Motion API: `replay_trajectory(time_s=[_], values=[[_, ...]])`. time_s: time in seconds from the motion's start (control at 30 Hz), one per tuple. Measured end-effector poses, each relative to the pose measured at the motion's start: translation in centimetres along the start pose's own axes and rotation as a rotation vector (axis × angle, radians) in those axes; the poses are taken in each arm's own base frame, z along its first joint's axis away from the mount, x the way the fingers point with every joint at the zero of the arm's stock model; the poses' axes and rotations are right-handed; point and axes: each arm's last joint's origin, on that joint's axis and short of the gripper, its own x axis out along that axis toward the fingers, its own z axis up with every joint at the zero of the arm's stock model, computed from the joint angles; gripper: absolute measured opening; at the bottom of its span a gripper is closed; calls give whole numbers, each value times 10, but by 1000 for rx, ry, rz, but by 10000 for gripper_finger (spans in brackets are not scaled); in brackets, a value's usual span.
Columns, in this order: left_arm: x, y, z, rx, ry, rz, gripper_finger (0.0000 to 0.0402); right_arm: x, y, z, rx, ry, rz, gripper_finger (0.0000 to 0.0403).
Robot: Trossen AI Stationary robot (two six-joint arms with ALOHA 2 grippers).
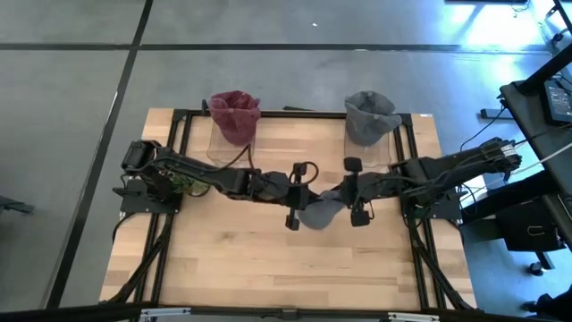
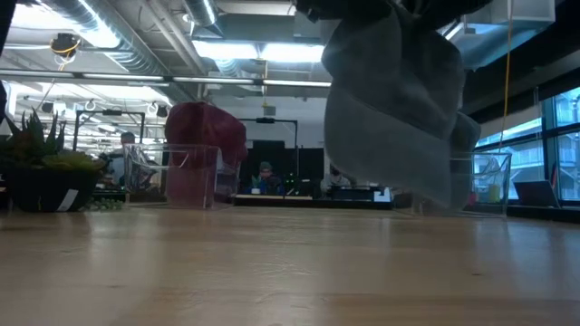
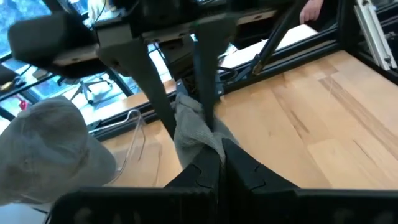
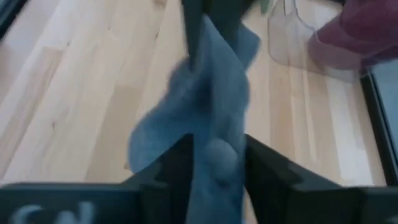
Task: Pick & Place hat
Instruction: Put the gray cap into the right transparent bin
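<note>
A grey-blue hat (image 1: 320,213) hangs between my two grippers over the middle of the table. In the low view the hat (image 2: 390,109) is clear of the tabletop. My left gripper (image 1: 299,201) is at its left side and my right gripper (image 1: 355,199) at its right, the left shut on its cloth and the right still closing on it. A maroon hat (image 1: 234,114) and a grey hat (image 1: 369,116) each sit over a clear stand at the table's far side. My left gripper (image 3: 221,165) pinches a bunched fold of the hat's cloth (image 3: 198,132) between its two fingers, reaching level from the table's left. The hat is lifted clear and sags between the grippers. My right gripper (image 4: 217,165) has a thick bunch of the hat's cloth (image 4: 214,134) between its two fingers, coming slanted down from the table's right. The cloth runs from it toward the other gripper, off the table.
The clear stand with the maroon hat (image 2: 204,136) is far left and the one with the grey hat (image 3: 50,149) far right. A dark frame (image 1: 179,134) borders the table. A potted plant (image 2: 41,167) sits at the left. Bare wood (image 1: 286,268) lies on the near side.
</note>
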Motion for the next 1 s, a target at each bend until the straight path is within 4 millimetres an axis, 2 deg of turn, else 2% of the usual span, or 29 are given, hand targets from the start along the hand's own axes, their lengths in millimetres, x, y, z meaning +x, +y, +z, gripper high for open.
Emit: replay_trajectory(time_s=[0.13,0.2,0.4,0.63,0.83,1.0], values=[[-1,-2,1,30,-2,15,5,0,0,-2,19,24,-7,40],[-1,-3,2,39,0,30,9,-1,-1,-2,14,21,-8,16],[-1,-2,2,36,13,63,20,-12,-4,8,54,-7,-10,18],[-10,-3,4,101,69,112,50,-44,-18,26,62,5,-120,12],[-39,4,6,53,64,119,94,-72,-29,32,48,56,-232,13],[-72,13,-1,-25,32,130,106,-86,-37,30,46,103,-379,13]])
